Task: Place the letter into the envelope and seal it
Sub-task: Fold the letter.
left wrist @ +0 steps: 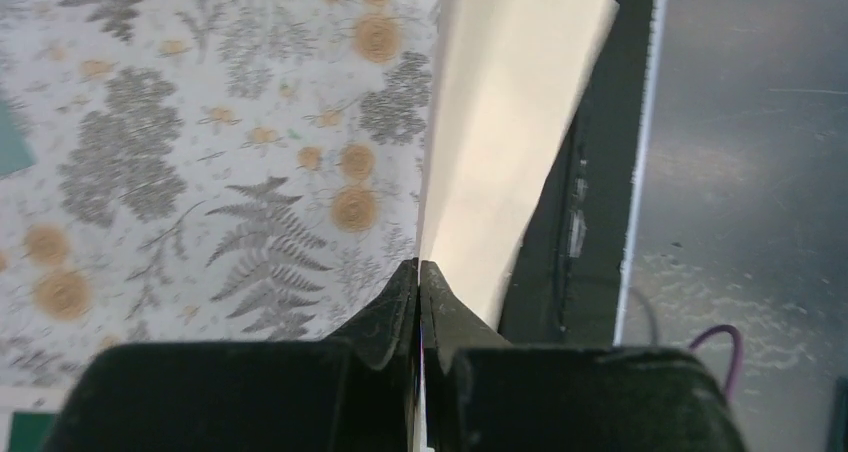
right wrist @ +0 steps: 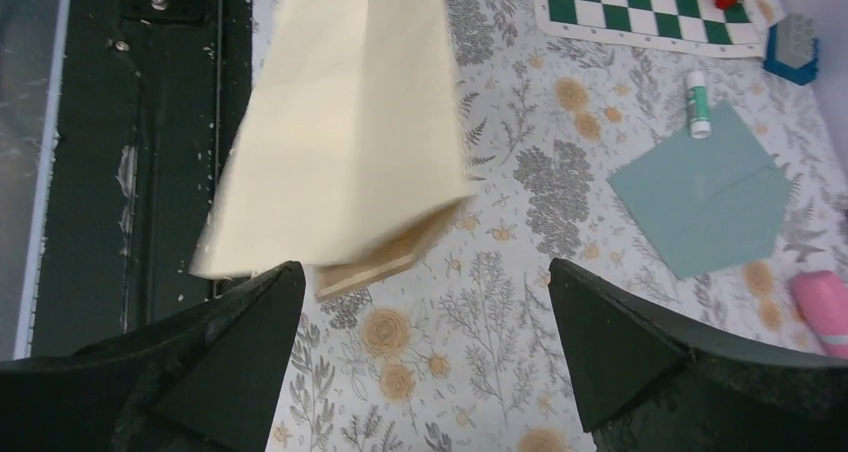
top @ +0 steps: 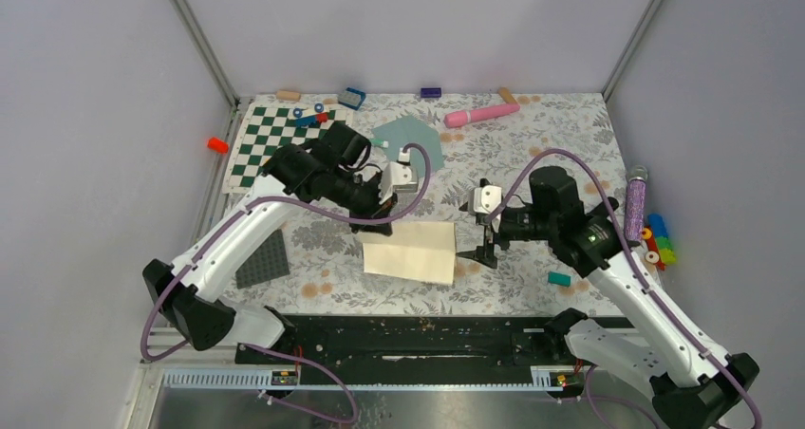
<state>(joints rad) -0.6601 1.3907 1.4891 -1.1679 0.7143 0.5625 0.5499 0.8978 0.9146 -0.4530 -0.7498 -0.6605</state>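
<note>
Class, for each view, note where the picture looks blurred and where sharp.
Top external: evenly lit, sharp throughout. Right wrist: the letter is smeared along its near edge, the envelope crisp. Left wrist: the floral cloth looks slightly soft.

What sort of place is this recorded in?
Likely a robot-lab test cell: blank walls enclose a cloth-covered table, left arm and right arm bolted at its edge, toy blocks scattered.

Bare floral surface (right wrist: 560, 172) lies between the letter (right wrist: 350, 142) and the envelope (right wrist: 705, 197) — room there for the wide-spread right claw (right wrist: 425, 272). A glue stick (right wrist: 699, 104) sits at the envelope's edge — the left arm (top: 318, 175) hangs across that side.
</note>
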